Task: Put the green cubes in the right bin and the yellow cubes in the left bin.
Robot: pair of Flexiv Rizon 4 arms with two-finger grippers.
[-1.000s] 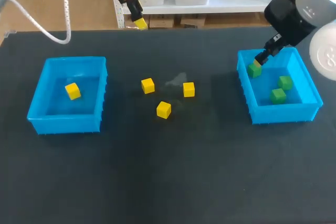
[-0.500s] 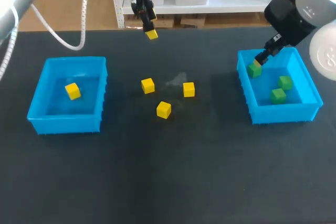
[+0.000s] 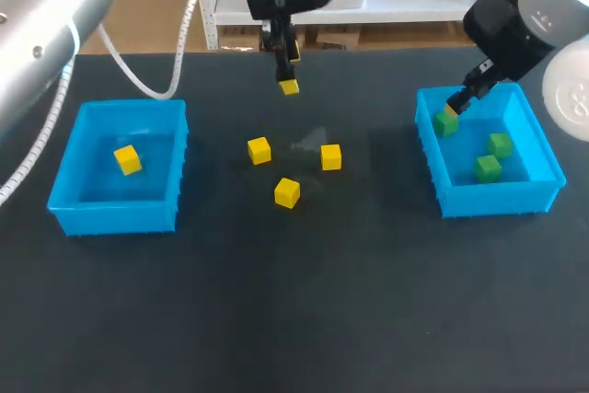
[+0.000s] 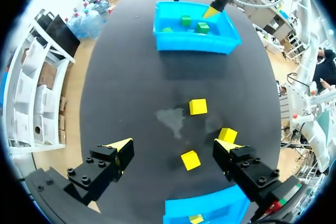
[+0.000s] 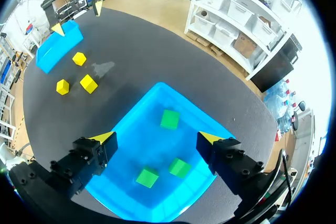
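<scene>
**A:** Where are the yellow cubes sitting?

**B:** Three are lying loose on the table (image 3: 294, 301) between the bins: the far-left yellow cube (image 3: 259, 150), the far-right yellow cube (image 3: 331, 156) and the near yellow cube (image 3: 287, 192). A fourth yellow cube (image 3: 128, 159) is already resting in the left bin (image 3: 115, 216). The green cubes (image 3: 489, 168) are all lying on the floor of the right bin (image 3: 497, 200).

**A:** And what are the grippers doing?

**B:** The left gripper (image 4: 173, 146) is hanging high over the far side of the table, its fingers spread wide and gripping nothing. The right gripper (image 5: 157, 139) is hovering over the right bin, also spread wide and empty.

**A:** So which one is looking at the next pick?

**B:** The left gripper, I'm judging, since it is much the nearer. In the head view all three loose cubes are lying on the robot's side of it. In the left wrist view the far-left yellow cube is showing below, between the open fingers and closer to one of them. The near yellow cube is showing just beside that same fingertip, and the far-right yellow cube is lying ahead.

**A:** Is any long axis mattering?

**B:** No, these are cubes. What is counting is squaring the fingers to two flat faces. The far-left yellow cube is looking slightly turned against the finger line, so I'm expecting a small wrist twist before coming down.
</scene>
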